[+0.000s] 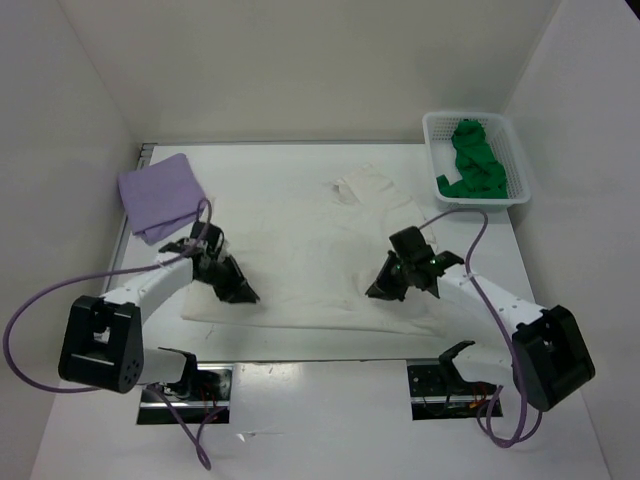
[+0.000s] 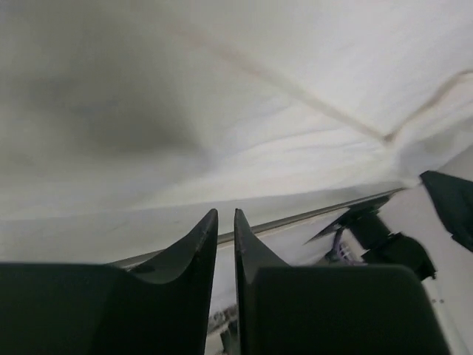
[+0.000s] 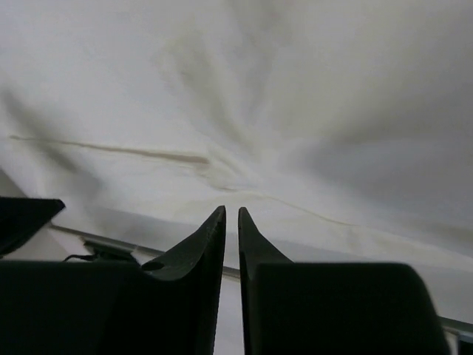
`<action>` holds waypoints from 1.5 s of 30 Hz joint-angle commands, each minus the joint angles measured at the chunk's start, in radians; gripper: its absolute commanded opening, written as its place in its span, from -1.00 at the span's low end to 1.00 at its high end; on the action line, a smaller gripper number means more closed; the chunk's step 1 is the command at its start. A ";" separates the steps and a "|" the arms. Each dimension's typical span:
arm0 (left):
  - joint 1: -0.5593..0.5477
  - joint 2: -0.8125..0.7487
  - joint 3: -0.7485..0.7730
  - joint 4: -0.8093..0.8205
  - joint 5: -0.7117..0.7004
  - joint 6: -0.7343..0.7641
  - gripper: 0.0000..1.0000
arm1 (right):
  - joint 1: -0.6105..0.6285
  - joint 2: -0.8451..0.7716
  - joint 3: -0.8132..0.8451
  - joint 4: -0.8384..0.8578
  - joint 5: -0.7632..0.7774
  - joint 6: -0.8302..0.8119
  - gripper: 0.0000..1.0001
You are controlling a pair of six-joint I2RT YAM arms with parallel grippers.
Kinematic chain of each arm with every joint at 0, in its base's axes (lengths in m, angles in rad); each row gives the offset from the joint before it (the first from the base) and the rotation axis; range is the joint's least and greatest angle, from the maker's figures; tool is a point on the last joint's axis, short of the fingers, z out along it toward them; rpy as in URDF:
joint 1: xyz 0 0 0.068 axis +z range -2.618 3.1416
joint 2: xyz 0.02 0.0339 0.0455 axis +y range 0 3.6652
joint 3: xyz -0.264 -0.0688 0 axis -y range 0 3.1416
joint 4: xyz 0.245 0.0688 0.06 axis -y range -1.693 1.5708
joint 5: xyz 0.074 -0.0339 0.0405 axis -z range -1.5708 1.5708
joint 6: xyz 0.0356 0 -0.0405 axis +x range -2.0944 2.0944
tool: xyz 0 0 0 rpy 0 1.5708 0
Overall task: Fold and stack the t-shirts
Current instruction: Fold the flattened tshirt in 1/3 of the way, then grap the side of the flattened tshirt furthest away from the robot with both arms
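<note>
Cream t-shirt [image 1: 320, 260] spread flat mid-surface, left fingers [image 1: 248, 296] and right fingers [image 1: 374, 292] low at its near edge, each pair a thin slit apart with nothing pinched, lavender t-shirt [image 1: 160, 195] folded at far-left corner, green t-shirt [image 1: 472, 160] bunched in basket [image 1: 431, 150] at far-right corner.

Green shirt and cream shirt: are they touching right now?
Apart. Top view: green shirt sits inside the basket; cream shirt lies spread outside it.

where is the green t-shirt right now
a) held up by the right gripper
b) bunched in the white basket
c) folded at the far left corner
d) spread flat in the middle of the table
b: the green t-shirt lies bunched inside the white basket at the table's far right.
</note>
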State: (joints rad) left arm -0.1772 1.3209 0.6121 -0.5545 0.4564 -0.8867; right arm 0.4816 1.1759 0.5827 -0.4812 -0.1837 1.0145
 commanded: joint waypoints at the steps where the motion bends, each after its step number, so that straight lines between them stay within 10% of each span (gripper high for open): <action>1: 0.048 -0.042 0.322 -0.050 -0.067 0.057 -0.54 | -0.001 0.059 0.245 -0.017 0.013 -0.065 -0.65; 5: 0.172 0.113 0.497 0.153 -0.131 0.066 -0.54 | -0.011 0.169 0.383 0.065 -0.026 -0.155 -1.00; 13: 0.309 0.564 0.861 0.173 -0.371 0.143 -0.90 | -0.011 0.372 0.656 0.066 -0.040 -0.321 -1.00; 18: 0.323 0.699 0.978 0.237 -0.369 0.164 -0.17 | -0.011 0.429 0.637 0.098 -0.097 -0.330 -1.00; 29: 0.285 0.936 1.281 0.123 -0.555 0.336 -0.12 | -0.011 0.458 0.591 0.118 -0.106 -0.340 -0.98; 45: 0.266 0.971 1.258 0.100 -0.667 0.419 -0.14 | -0.038 0.487 0.611 0.127 -0.106 -0.360 -0.89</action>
State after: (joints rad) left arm 0.0883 2.2875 1.8702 -0.4522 -0.1612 -0.5098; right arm 0.4576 1.6596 1.1725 -0.4042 -0.2886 0.6743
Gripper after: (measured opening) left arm 0.427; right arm 0.045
